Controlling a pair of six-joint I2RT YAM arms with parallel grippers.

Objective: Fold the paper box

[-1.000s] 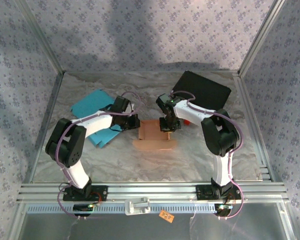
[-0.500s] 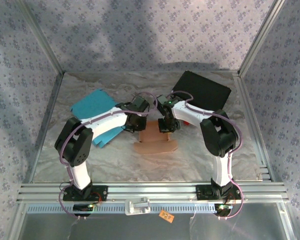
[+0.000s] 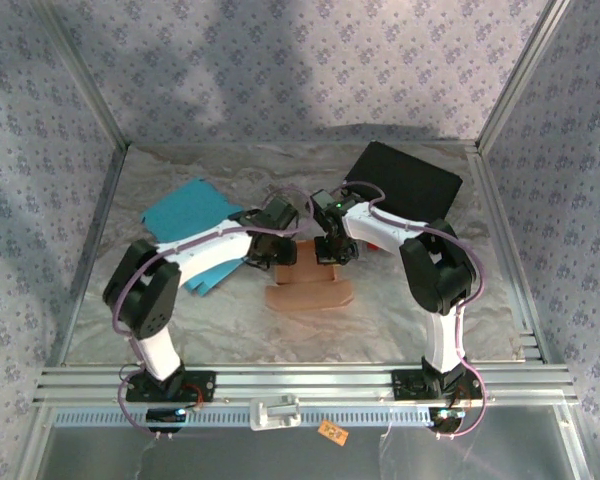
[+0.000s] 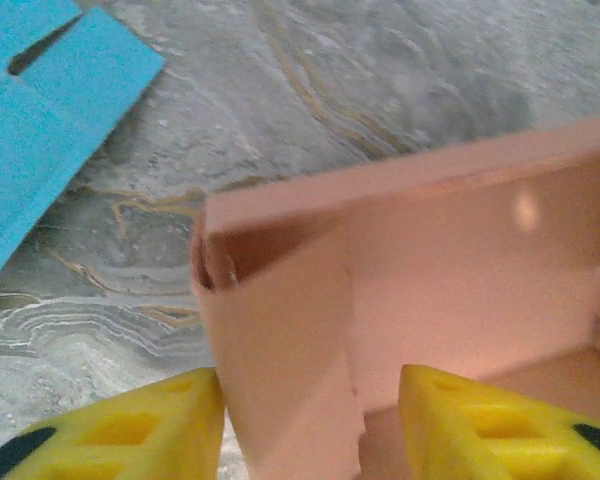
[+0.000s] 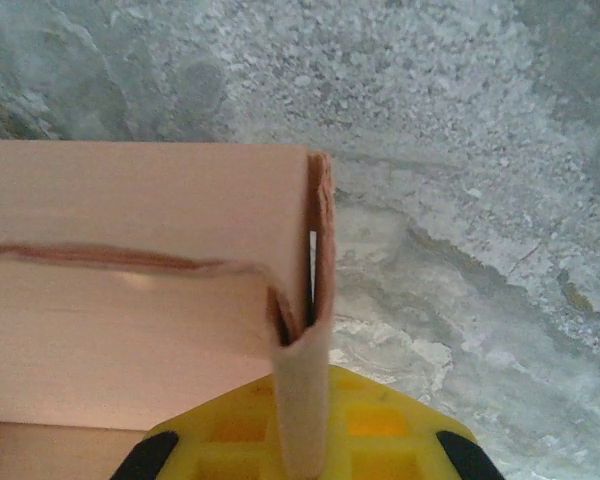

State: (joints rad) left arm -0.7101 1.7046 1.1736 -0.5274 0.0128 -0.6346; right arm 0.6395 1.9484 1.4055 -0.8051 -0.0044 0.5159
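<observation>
The pink paper box (image 3: 310,285) lies partly folded at the table's middle, its back and side walls raised. My left gripper (image 3: 280,250) is at its left wall. In the left wrist view the yellow fingers (image 4: 160,425) stand apart with the folded-over left wall (image 4: 280,340) between them; the left finger touches it and the right one stands clear. So the left gripper (image 4: 310,430) is open. My right gripper (image 3: 332,252) is at the box's right wall. In the right wrist view that gripper (image 5: 305,430) is shut on the doubled wall (image 5: 302,380).
A flat blue paper sheet (image 3: 185,215) lies left of the box, under my left arm, and shows as a blue corner (image 4: 30,120) in the left wrist view. A black sheet (image 3: 405,180) lies at the back right. Metal frame rails (image 3: 300,380) border the marbled tabletop.
My left arm moved a little at the box's left wall and its jaws opened around it. The right gripper stayed clamped on the right wall.
</observation>
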